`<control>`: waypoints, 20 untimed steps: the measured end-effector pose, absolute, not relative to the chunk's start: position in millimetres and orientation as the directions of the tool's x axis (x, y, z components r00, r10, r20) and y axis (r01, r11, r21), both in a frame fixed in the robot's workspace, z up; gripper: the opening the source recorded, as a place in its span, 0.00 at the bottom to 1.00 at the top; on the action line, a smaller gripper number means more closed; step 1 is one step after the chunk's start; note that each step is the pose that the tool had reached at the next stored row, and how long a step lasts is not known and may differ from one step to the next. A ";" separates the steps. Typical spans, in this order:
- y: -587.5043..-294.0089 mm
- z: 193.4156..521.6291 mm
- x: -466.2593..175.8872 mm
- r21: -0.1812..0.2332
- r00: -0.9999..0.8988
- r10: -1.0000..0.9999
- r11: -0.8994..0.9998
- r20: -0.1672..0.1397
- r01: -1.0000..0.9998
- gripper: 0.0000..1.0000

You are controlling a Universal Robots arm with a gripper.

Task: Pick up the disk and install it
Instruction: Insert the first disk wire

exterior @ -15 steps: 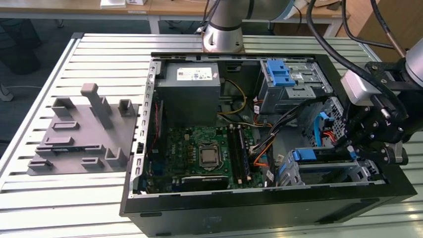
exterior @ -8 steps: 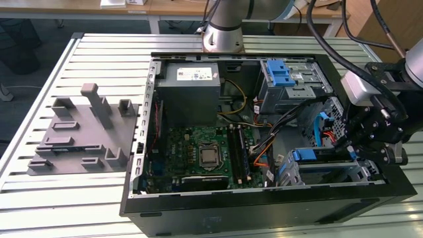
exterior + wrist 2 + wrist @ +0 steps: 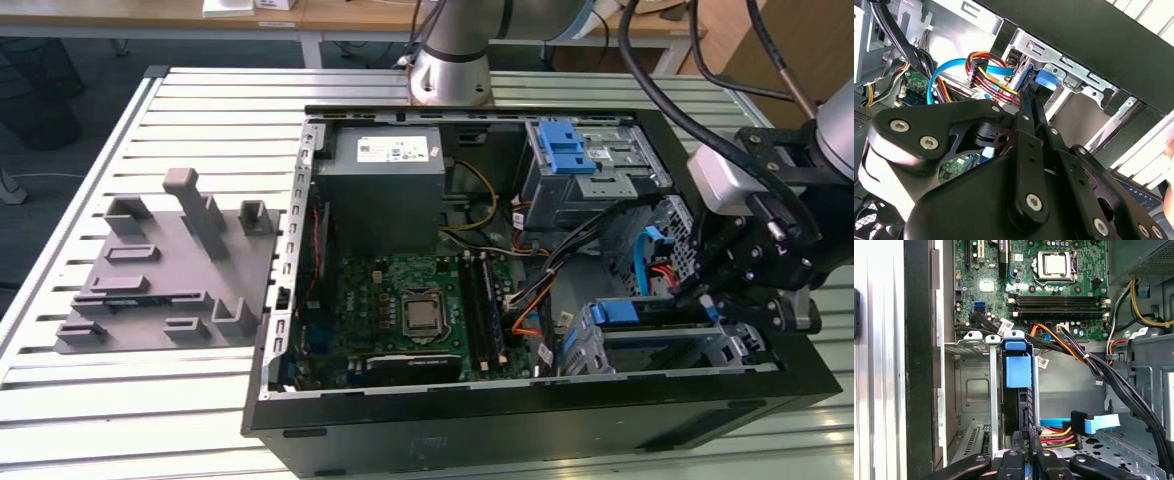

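Observation:
The disk (image 3: 638,312) stands on edge in the metal drive cage (image 3: 727,345) at the near corner of the open computer case, on the exterior view's right. Its blue carrier tab (image 3: 1018,371) and dark edge show in the first wrist view, and a blue part of it (image 3: 1046,80) shows in the second wrist view. My gripper (image 3: 714,300) hangs right over that cage. Its black fingers are shut together, with the tips (image 3: 1026,437) (image 3: 1030,102) at the disk's outer end. Whether they touch it I cannot tell.
The case holds a green motherboard (image 3: 414,310), a grey power supply box (image 3: 387,170) and a second cage with a blue latch (image 3: 574,150). Coloured cables (image 3: 1064,342) and a blue flat cable (image 3: 1101,421) run beside the disk. A grey fixture (image 3: 160,270) lies on the table.

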State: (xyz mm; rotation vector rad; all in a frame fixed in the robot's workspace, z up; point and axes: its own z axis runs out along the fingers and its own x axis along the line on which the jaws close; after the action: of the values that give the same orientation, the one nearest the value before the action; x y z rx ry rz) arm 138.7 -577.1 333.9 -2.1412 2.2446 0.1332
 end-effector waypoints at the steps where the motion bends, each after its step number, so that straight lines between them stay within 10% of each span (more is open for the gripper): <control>1: -577.0 333.6 138.7 0.037 -0.049 -0.995 0.046 -0.085 -0.998 0.16; 20: -577.1 345.3 139.1 0.038 -0.049 -0.995 0.046 -0.087 -0.998 0.24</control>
State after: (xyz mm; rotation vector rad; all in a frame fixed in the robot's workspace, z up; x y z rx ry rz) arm 139.1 -577.1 345.3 -2.1408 2.2445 0.1371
